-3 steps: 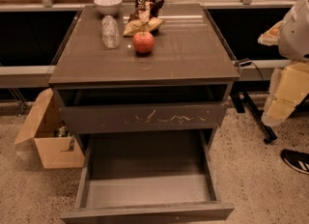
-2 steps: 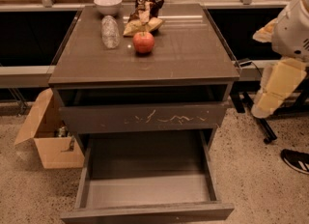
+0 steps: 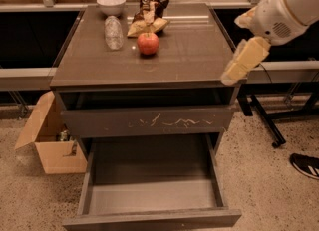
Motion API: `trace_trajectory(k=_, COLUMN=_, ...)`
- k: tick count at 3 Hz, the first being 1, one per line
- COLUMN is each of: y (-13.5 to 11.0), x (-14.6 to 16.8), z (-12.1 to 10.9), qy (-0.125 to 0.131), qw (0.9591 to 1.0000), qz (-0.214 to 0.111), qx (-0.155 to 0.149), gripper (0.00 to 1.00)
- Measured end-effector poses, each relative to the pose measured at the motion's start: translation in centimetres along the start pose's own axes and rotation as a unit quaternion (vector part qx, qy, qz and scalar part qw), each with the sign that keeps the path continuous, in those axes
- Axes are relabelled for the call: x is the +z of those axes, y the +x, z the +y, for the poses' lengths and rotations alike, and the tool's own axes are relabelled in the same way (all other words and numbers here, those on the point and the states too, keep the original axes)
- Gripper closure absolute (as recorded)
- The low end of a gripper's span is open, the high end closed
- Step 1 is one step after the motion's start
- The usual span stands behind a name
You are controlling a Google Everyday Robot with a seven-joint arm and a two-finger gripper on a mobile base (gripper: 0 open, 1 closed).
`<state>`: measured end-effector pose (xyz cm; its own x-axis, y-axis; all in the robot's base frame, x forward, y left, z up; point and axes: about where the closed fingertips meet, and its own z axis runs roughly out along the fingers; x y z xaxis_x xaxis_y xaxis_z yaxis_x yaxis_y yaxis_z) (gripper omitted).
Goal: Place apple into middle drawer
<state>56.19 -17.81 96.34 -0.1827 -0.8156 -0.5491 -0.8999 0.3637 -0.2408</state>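
The red apple (image 3: 148, 43) stands on the dark cabinet top (image 3: 189, 56), just in front of a brown-and-tan snack bag (image 3: 149, 11). The middle drawer (image 3: 149, 219) is pulled out wide at the bottom, and its grey inner floor (image 3: 154, 195) holds nothing. My arm comes in from the upper right. Its gripper (image 3: 238, 68), a pale tan piece, hangs over the cabinet top's right front corner, well to the right of the apple and not touching it.
A white bowl (image 3: 110, 3) and a clear bottle lying on its side (image 3: 113, 32) are on the top, left of the apple. The drawer with pale scratches (image 3: 149, 121) is closed above. A cardboard box (image 3: 50, 143) stands left; a wheeled stand leg (image 3: 264, 120) and a shoe (image 3: 305, 165) are right.
My arm has swung left, from beside the cabinet to over its right front corner. The apple and drawers have not moved.
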Motion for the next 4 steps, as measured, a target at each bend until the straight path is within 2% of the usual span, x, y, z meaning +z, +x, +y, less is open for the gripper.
trace_trajectory(k=1, y=-3.3, x=5.1, z=-1.7, qy=-0.027, qw=0.9956, qz=-0.087, qx=0.021, gripper=0.0)
trace_trajectory(k=2, y=-3.3, x=5.1, z=-1.7, qy=-0.027, qw=0.9956, qz=-0.087, qx=0.021, gripper=0.0)
trace_trajectory(k=3, y=-5.4, x=9.9, z=-4.8, qy=-0.022, qw=0.9908, qz=-0.131, qx=0.029, gripper=0.0)
trace_trajectory(k=4, y=-7.3, x=13.4, z=-7.1, qy=-0.01, qw=0.9874, qz=-0.155, qx=0.033, gripper=0.0)
